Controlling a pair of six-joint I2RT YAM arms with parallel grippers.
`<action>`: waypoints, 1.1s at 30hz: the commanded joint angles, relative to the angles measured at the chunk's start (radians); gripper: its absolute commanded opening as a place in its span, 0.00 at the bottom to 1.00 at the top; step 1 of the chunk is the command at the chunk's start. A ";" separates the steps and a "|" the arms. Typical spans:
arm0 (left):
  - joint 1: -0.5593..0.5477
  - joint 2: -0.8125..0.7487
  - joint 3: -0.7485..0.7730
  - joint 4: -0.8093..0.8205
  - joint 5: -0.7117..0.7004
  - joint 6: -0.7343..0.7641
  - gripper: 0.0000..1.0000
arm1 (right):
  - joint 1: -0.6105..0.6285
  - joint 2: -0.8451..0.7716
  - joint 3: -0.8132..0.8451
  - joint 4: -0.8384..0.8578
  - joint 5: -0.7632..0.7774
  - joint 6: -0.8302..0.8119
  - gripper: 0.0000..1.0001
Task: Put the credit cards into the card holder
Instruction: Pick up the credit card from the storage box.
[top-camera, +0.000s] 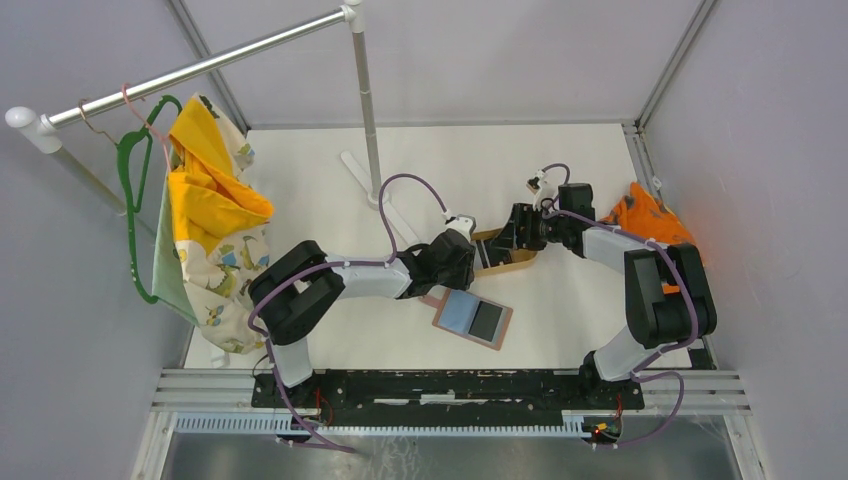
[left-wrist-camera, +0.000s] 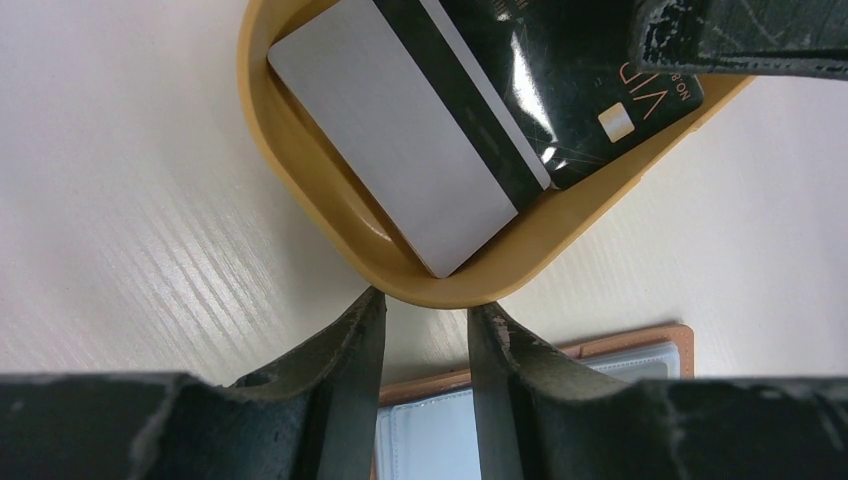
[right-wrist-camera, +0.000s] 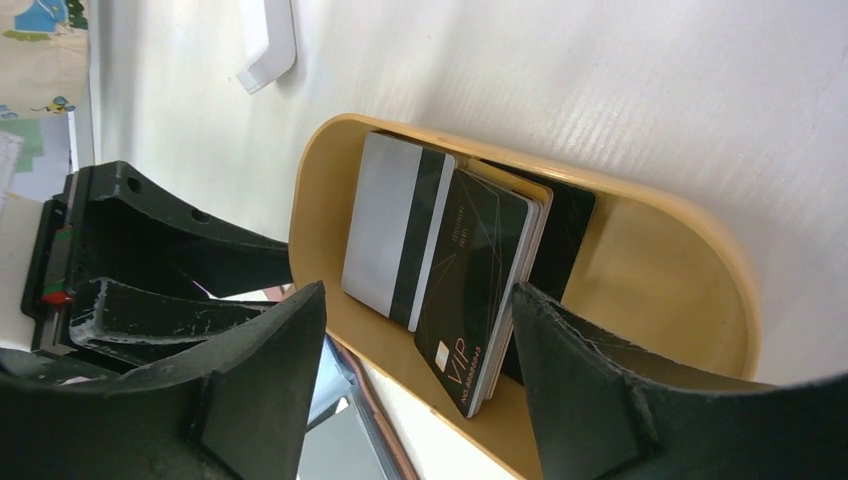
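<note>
Right end effector (right-wrist-camera: 415, 295) spread, straddling the credit cards (right-wrist-camera: 470, 270) stacked in the tan tray (right-wrist-camera: 690, 250). Left end effector (left-wrist-camera: 427, 305) part-spread, empty, at the tray's near rim. Card holder (top-camera: 473, 320) lies open just nearer. Risk: the pinch lifts several cards, or the stack slides.

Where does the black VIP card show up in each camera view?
Top external: between the two grippers, among the dark cards in the tan tray.
Left wrist: upper right, the black VIP card lies in the tray, right of the white striped card.
Right wrist: centre, on top of the stack in the tray.
Shared landmark: the tan tray.
</note>
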 joint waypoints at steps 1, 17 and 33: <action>0.000 0.000 0.046 0.044 -0.003 0.039 0.42 | 0.003 -0.026 -0.010 0.050 -0.085 0.031 0.71; -0.001 -0.002 0.044 0.043 -0.001 0.041 0.41 | 0.001 0.003 -0.022 0.087 -0.135 0.057 0.51; 0.000 -0.002 0.044 0.043 -0.001 0.041 0.41 | 0.002 0.054 -0.033 0.124 -0.182 0.088 0.45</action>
